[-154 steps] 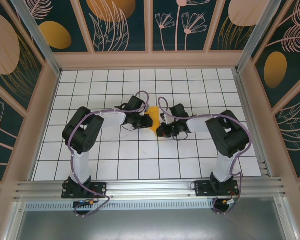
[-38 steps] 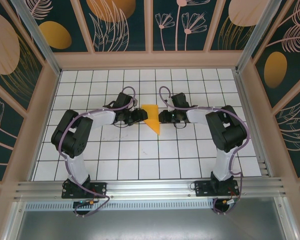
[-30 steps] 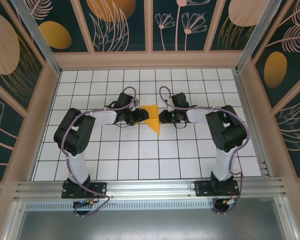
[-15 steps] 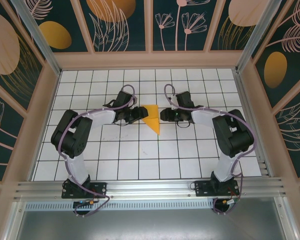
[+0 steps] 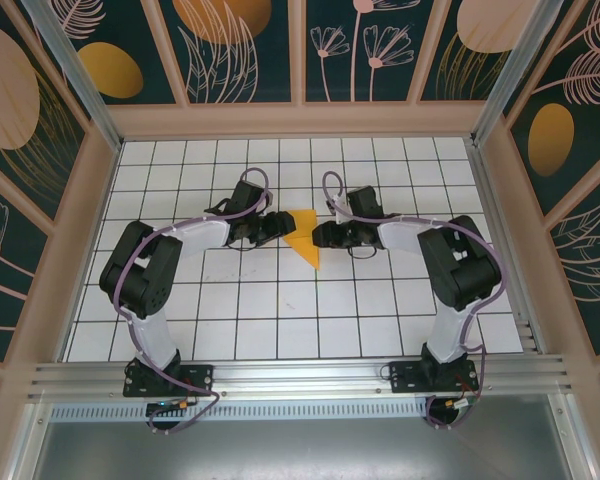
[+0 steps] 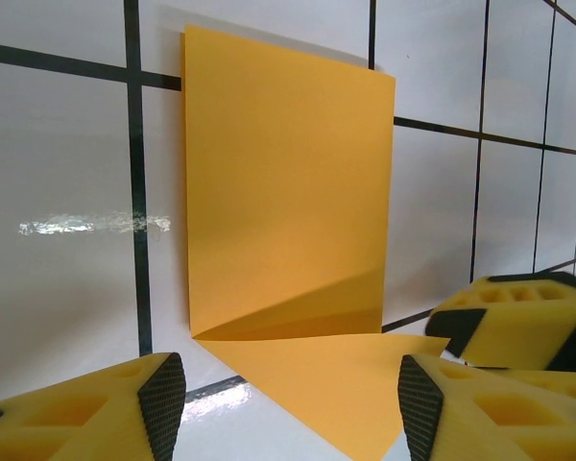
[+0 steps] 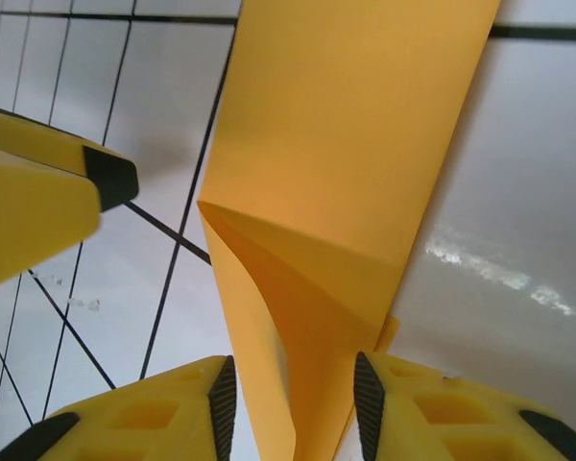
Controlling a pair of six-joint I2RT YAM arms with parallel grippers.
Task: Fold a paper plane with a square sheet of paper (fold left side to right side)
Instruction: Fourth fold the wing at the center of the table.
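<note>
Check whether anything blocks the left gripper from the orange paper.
Nothing visible does. In the left wrist view the left gripper stands open, with the folded orange paper lying directly ahead on the white tiled table, its near corner between the fingers. The right gripper sits across the paper, out of the path.

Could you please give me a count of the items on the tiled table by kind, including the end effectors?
Orange paper sheet: 1
End effectors: 2, the left end effector and the right end effector
Total: 3
</note>
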